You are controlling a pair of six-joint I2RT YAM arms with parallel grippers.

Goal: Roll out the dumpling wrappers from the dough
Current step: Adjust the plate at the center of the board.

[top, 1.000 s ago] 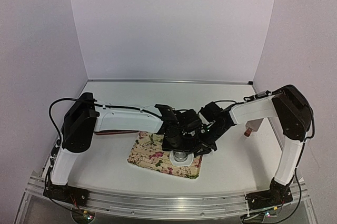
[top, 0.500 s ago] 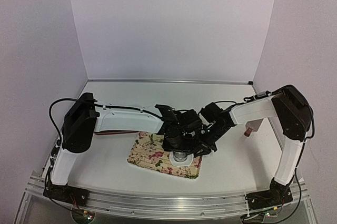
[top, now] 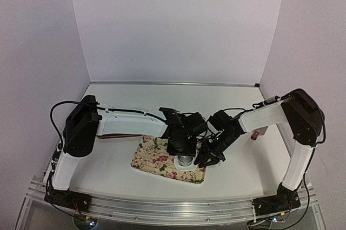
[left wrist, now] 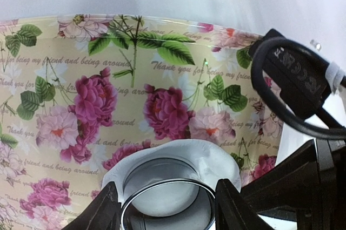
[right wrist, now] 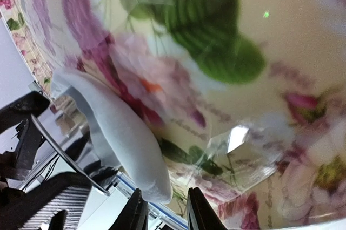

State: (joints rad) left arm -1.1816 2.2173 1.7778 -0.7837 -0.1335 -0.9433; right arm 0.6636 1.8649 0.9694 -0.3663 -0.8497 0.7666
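- The dough (left wrist: 178,160) is seen as a flat white sheet, laid on the flowered mat (left wrist: 81,106)
- It is found at the near right part of the mat, close to the corner
- A shiny metal ring (left wrist: 167,183) is set on the dough, and a round white patch is seen inside it
- The ring is pinched by the left gripper (left wrist: 166,193), with one black finger pressed against each side
- The right gripper (top: 210,157) is held low, just beside the right edge of the dough
- Its fingers (right wrist: 136,211) are slightly apart, and nothing is held between them
- From the right wrist view, the edge of the dough is seen as a thick white lip on the mat
- The mat is laid flat on the white table (top: 243,170)
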